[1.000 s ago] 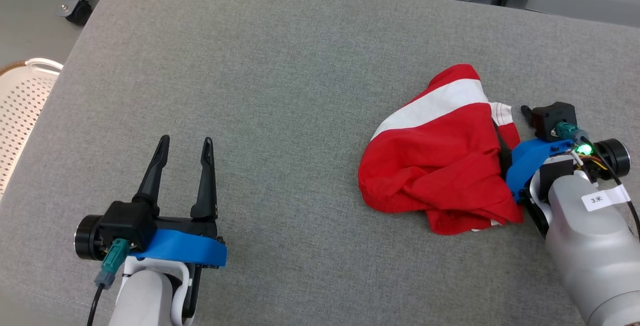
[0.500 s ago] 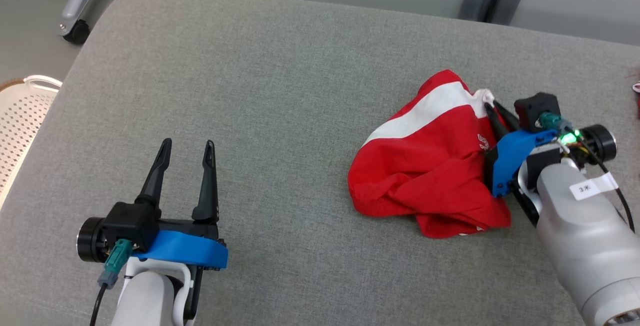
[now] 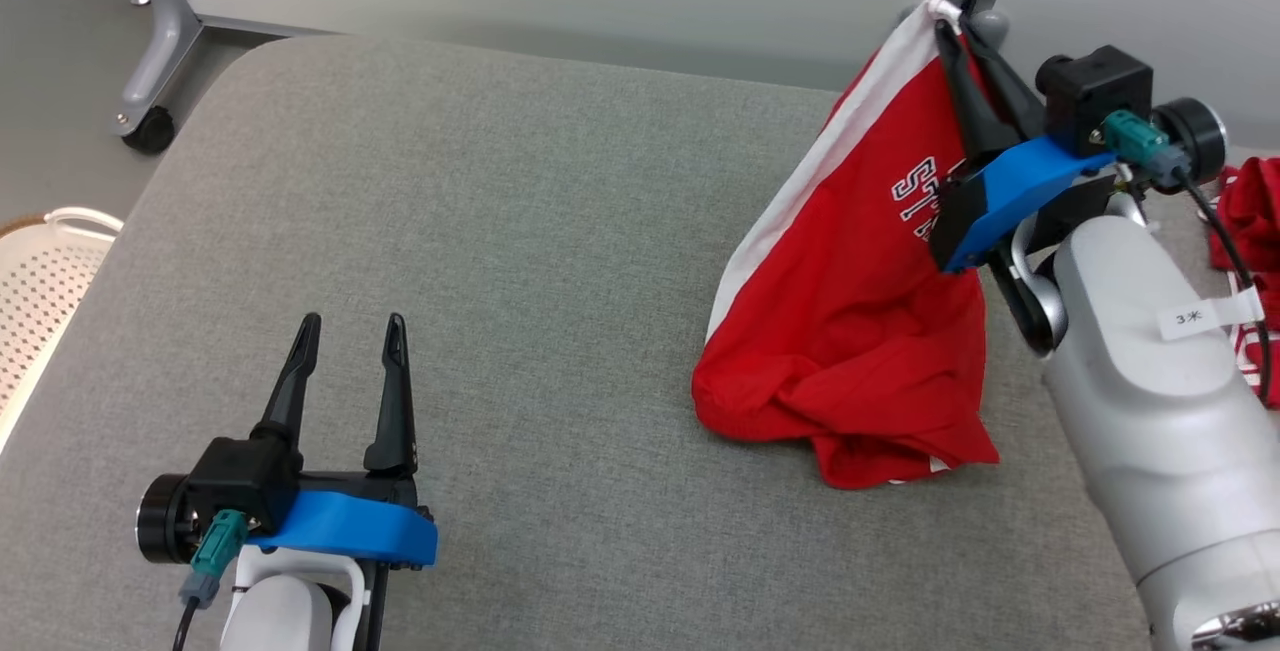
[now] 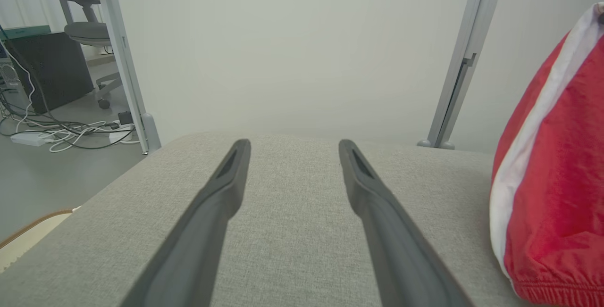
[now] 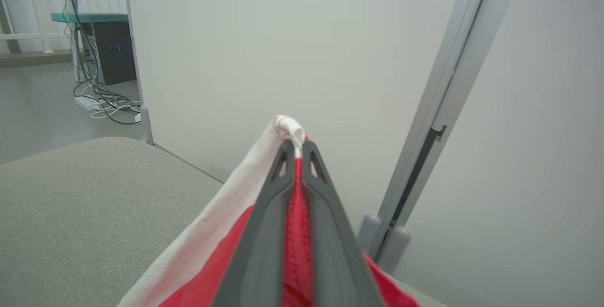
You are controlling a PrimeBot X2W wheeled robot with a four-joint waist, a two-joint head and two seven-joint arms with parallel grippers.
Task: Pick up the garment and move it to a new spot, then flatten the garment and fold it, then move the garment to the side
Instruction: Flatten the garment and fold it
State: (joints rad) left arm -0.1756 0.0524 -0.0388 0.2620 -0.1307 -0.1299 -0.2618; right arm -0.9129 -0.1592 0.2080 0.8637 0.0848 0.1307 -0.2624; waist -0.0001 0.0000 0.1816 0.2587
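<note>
The grey padded desk (image 3: 520, 231) carries the work. The garment (image 3: 850, 331), red with a white band (image 3: 800, 201) and white lettering (image 3: 915, 191), stands at the far right of the desk. Its top corner is held up clear of the surface and its lower bulk lies crumpled on the fabric top. My right pincer (image 3: 945, 26) is clenched on that top corner. The fingers are pressed together with red cloth between them, and a small white roll of hem (image 5: 289, 127) shows just past the tips. My left pincer (image 3: 350, 319) is released, fingers apart and grasping nothing, low over the near left of the desk and well apart from the garment. Handling assessment: the cloth hangs in loose folds and sags from the single hold, so I judge it light, soft, limp and not fragile. The hold sits close to the edge of the hem, so I rate slipping out as the main risk. For spreading, I would take a second hold on the gathered hem (image 4: 552, 293) or the band's lower end.
</note>
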